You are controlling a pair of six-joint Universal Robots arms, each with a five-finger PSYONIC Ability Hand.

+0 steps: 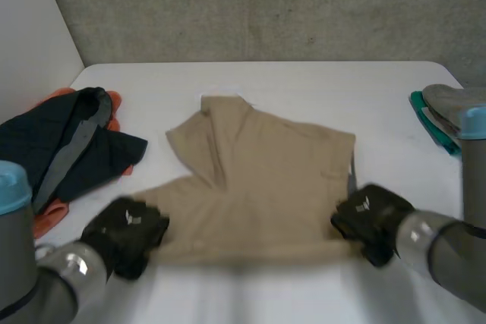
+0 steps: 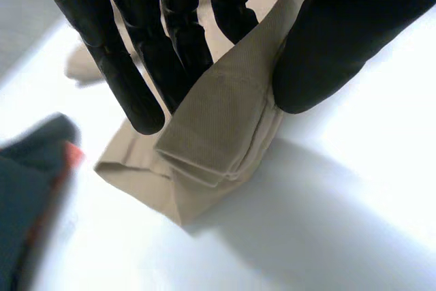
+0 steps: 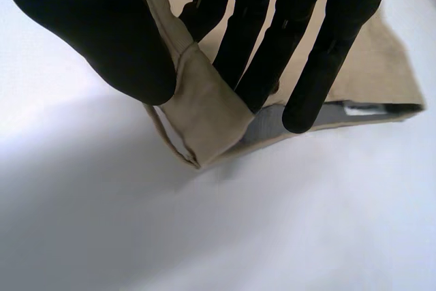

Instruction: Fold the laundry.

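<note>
You see a white counter (image 1: 304,89) backed by a rough grey wall (image 1: 266,5), with a white panel (image 1: 30,28) along its left side. At your left lies a heap: a dark quilted garment (image 1: 45,142) over an orange cloth (image 1: 47,218). At the far right edge a grey item (image 1: 444,100) rests on a teal one (image 1: 425,115).
</note>
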